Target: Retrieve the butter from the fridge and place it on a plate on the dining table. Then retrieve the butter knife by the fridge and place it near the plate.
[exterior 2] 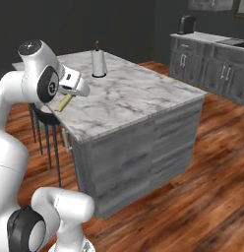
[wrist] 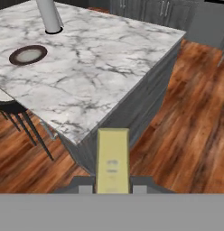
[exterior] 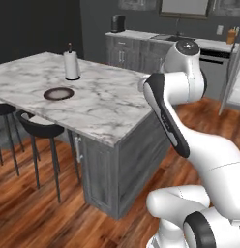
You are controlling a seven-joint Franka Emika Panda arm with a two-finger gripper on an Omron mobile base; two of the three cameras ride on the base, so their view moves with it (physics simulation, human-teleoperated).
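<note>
My gripper is shut on the butter, a pale-yellow stick that juts forward between the fingertips in the hand view. It hangs in the air off the near corner of the dining table, above the wood floor. The brown-rimmed plate lies on the marble top towards the far left side, well away from the butter. A grey door and white shelves of the fridge show at the right edge. The butter knife is out of view.
A paper-towel roll stands behind the plate. Black stools sit at the table's left side. Grey cabinets with a sink and a dark appliance line the back wall. Wood floor surrounds the table.
</note>
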